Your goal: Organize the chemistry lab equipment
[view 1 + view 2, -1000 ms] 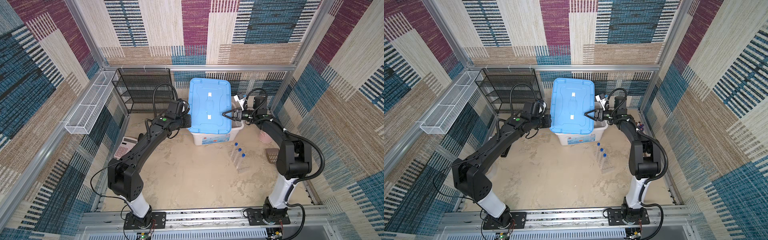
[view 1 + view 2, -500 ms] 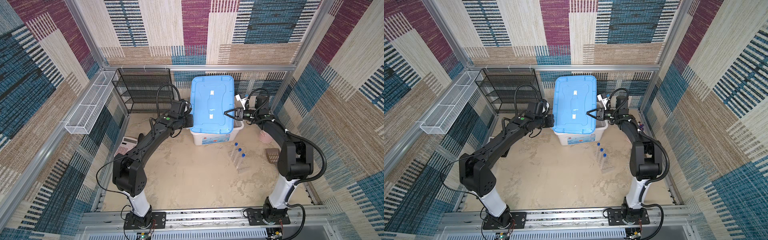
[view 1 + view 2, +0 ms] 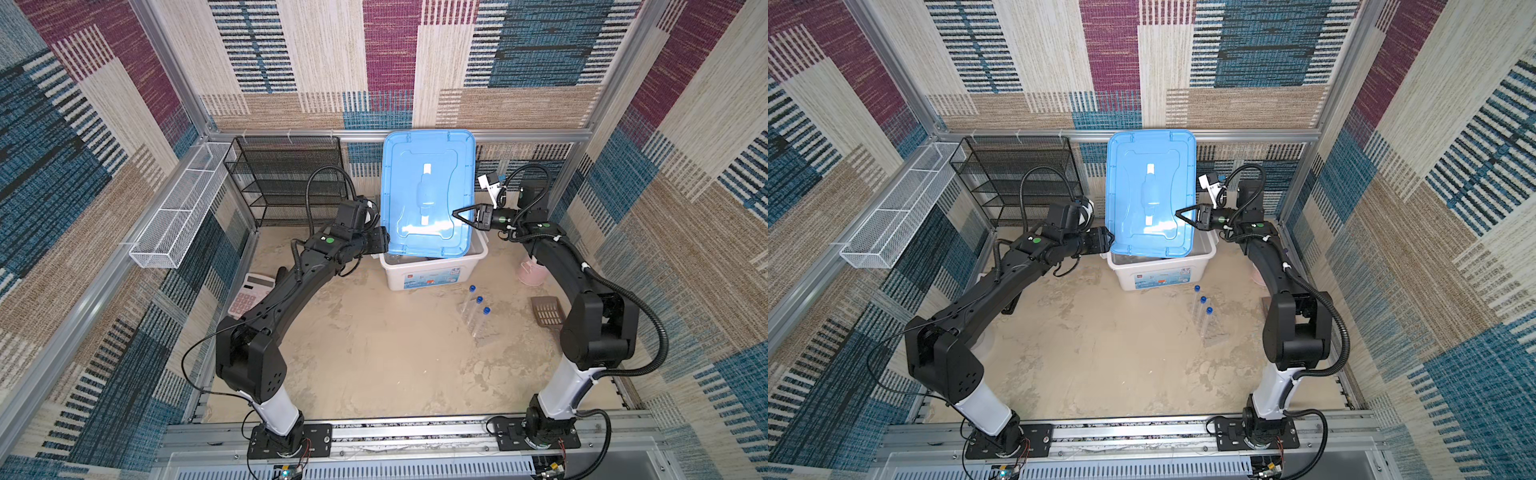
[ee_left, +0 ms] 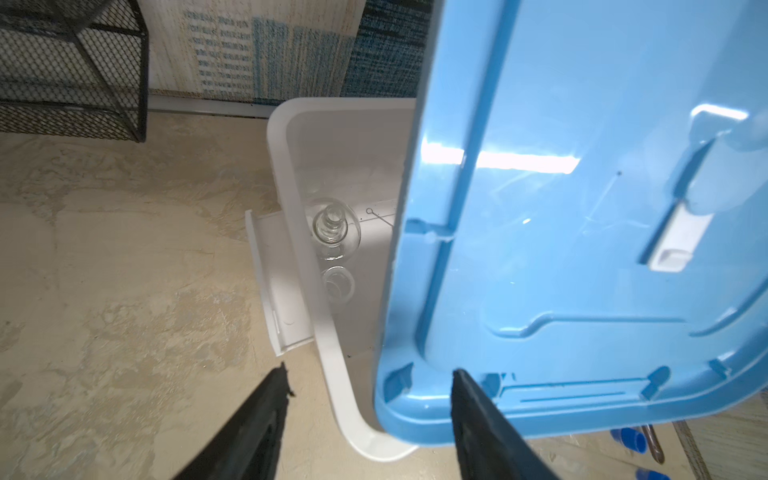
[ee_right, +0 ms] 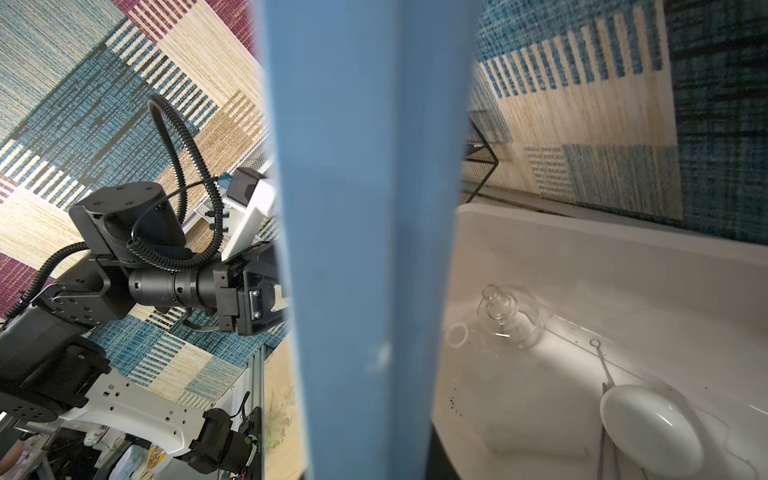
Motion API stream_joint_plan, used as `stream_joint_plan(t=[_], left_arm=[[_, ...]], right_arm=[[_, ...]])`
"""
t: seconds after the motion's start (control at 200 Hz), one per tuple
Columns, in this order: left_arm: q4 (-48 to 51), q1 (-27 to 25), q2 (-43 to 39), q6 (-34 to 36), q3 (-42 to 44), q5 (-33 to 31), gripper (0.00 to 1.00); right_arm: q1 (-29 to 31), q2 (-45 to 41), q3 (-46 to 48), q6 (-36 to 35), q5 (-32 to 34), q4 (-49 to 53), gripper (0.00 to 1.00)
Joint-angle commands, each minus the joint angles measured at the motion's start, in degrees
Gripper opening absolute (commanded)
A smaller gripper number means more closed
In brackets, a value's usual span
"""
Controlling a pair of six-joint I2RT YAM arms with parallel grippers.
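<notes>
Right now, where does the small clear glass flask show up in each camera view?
Both top views: not visible, hidden under the tilted blue plastic lid.
Left wrist: small clear glass flask inside the white plastic bin, beside the lid's edge.
Right wrist: flask on the bin's floor, beyond the lid's edge.
Shared landmark: the blue lid.

three clear tubes [image 3: 478, 309] with blue caps, lying side by side, well apart from the right fingers [image 3: 457, 214]. ahead of the left fingers [image 4: 249, 428], inside the white tub [image 4: 286, 174]: clear flask [image 4: 334, 226] upright, small beaker [image 4: 337, 284] just beside it, thin wire brush [image 4: 380, 217] flat beyond. white dish [image 5: 652, 428] at the brush's end.
</notes>
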State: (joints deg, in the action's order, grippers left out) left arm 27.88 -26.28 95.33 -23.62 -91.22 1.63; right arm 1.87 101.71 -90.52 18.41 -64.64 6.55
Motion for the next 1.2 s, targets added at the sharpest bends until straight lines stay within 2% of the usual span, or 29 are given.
stream_joint_plan(t=[0.0, 0.09, 0.315, 0.541, 0.621, 0.786, 0.931, 1.067, 1.192], left_arm=[[-2.02, 0.26, -2.58, 2.26, 1.34, -3.77, 0.73], [-1.97, 0.96, -3.76, 3.02, 1.77, -2.34, 0.79], [-1.22, 2.81, -3.97, 2.56, 0.18, 6.28, 0.81], [-4.95, 4.76, -4.40, 0.55, 1.17, 13.83, 0.82], [-6.67, 5.79, -4.39, -1.10, 1.59, 16.99, 0.82], [-9.48, 7.59, -4.16, -3.61, 1.74, 21.81, 0.78], [-13.77, 10.09, -3.82, -8.46, 1.95, 27.67, 0.75], [-20.23, 13.25, -3.77, -14.80, 2.89, 35.24, 0.71], [-21.68, 15.64, -4.05, -18.23, 2.76, 37.28, 0.70]], right_arm=[[-0.02, -1.74, -2.68, 0.27, 3.01, 0.36, 0.15], [0.00, -2.71, -4.70, -1.96, 8.47, 3.90, 0.14], [0.37, -4.79, -8.61, -8.88, 23.67, 11.29, 0.14], [5.84, -5.12, -13.38, -22.22, 46.91, 18.65, 0.15], [8.53, -5.31, -13.73, -25.62, 52.98, 18.60, 0.15], [14.82, -6.74, -12.13, -32.83, 63.33, 14.53, 0.16], [20.97, -7.26, -9.46, -42.84, 74.95, 9.18, 0.16], [24.86, -9.53, -3.23, -51.47, 83.61, 0.84, 0.15], [26.51, -12.30, 4.51, -59.48, 89.77, -7.64, 0.15]])
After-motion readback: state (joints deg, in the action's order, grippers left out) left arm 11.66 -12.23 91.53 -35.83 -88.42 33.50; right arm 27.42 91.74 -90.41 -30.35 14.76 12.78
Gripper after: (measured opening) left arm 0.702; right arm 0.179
